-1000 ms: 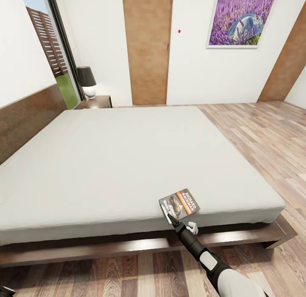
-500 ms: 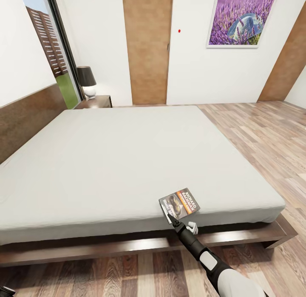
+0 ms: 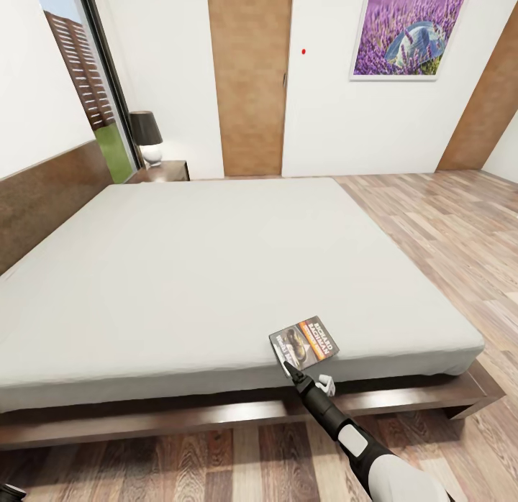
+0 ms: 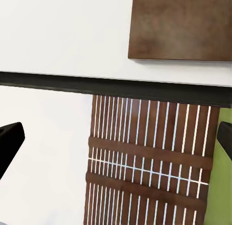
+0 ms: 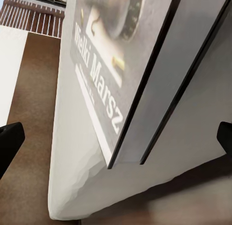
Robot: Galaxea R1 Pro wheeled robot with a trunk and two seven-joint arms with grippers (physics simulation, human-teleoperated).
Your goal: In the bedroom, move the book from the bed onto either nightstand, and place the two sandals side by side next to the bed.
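The book (image 3: 304, 341) is a thick hardcover with a glossy grey-and-dark cover and an orange band of white lettering. It lies flat on the smooth, matte light-grey mattress of the bed (image 3: 216, 265), close to the mattress's near edge and just beyond the right hand (image 3: 293, 371). Its long axis runs obliquely to that edge, one corner pointing back toward the hand. In the right wrist view the book (image 5: 116, 61) shows edge-on, with its dark spine line and white lettering, above the mattress's softly rounded rim (image 5: 72, 186).

The right hand sits at the mattress edge, touching or just short of the book's near corner; its two fingers stand apart, one dark fingertip (image 5: 9, 143) well out on each side with the book's corner showing between them. Beyond the book the mattress stretches wide and bare. Below the hand runs the dark brown wooden bed frame (image 3: 403, 401), then light wood-plank floor (image 3: 446, 229), open to the right.

The left hand's fingertips (image 4: 9, 140) are spread, facing a slatted brown fence and white wall.
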